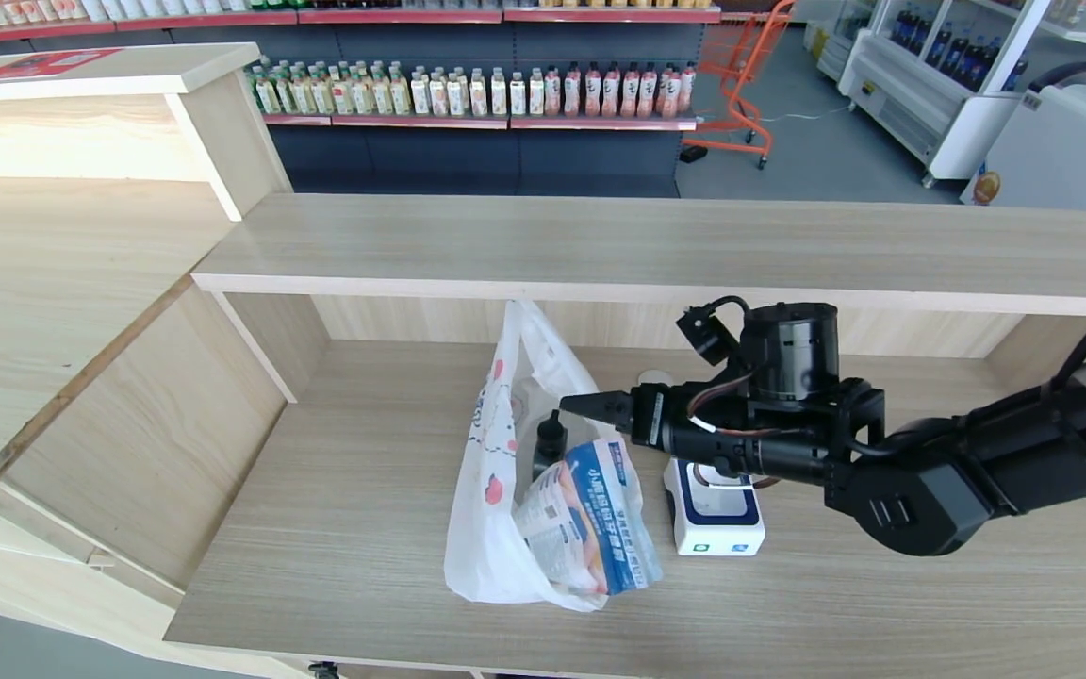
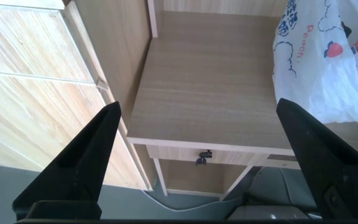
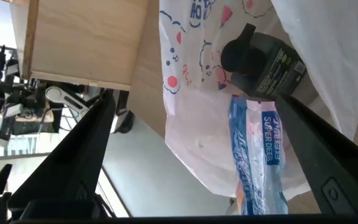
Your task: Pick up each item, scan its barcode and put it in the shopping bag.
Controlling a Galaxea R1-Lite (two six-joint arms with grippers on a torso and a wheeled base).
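Right tool (image 1: 576,404) hangs spread over the shopping bag (image 1: 485,500) on the table (image 1: 364,528). Inside the bag, a dark bottle (image 1: 551,441) is half hidden behind a blue packet (image 1: 600,514). The arm covers part of the scanner (image 1: 715,530). Left tool (image 2: 197,162) is spread too, off the table's near edge.

Right hand (image 1: 576,404) held out leftward, fingers spread — left hand (image 2: 197,104) spread too.

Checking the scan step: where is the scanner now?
In the head view the scanner sits on the counter, just right of the shopping bag, below the right arm.
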